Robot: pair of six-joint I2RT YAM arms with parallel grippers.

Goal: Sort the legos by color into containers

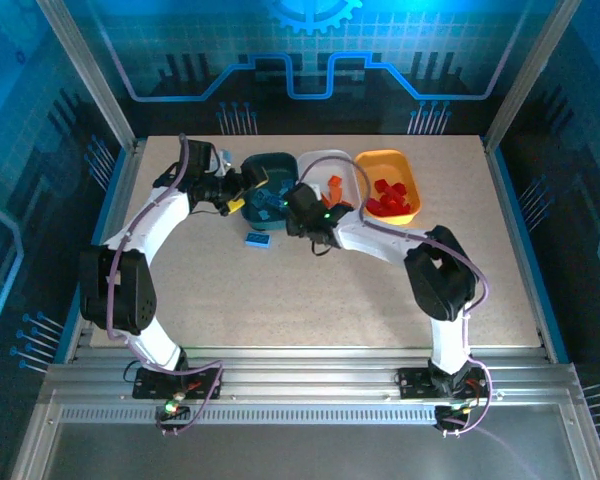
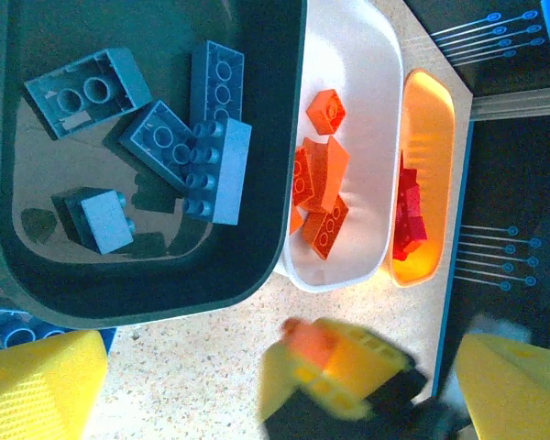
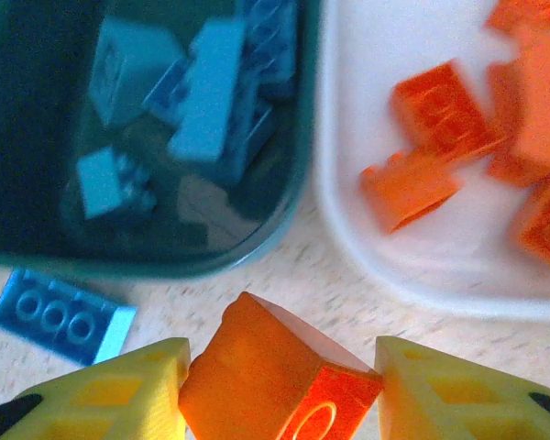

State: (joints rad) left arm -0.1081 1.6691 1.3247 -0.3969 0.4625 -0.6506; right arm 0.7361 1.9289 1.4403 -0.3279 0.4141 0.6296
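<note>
My right gripper (image 3: 281, 380) is shut on an orange brick (image 3: 266, 367), held well above the table in front of the gap between the dark teal tub (image 3: 257, 247) and the white tub (image 3: 348, 229). From the left wrist it appears blurred, as the orange brick (image 2: 316, 344). The teal tub (image 2: 165, 293) holds several light blue bricks (image 2: 215, 170). Several orange bricks (image 2: 323, 188) lie in the white tub (image 2: 367, 92), and red bricks (image 2: 408, 220) in the yellow-orange tub (image 2: 431, 137). My left gripper (image 1: 243, 190) stands open and empty at the teal tub's left side.
A flat blue brick (image 1: 259, 240) lies loose on the table just in front of the teal tub; it is the same blue brick (image 3: 62, 316) that lies left of my right fingers. The three tubs stand side by side at the back middle of the table (image 1: 310, 300).
</note>
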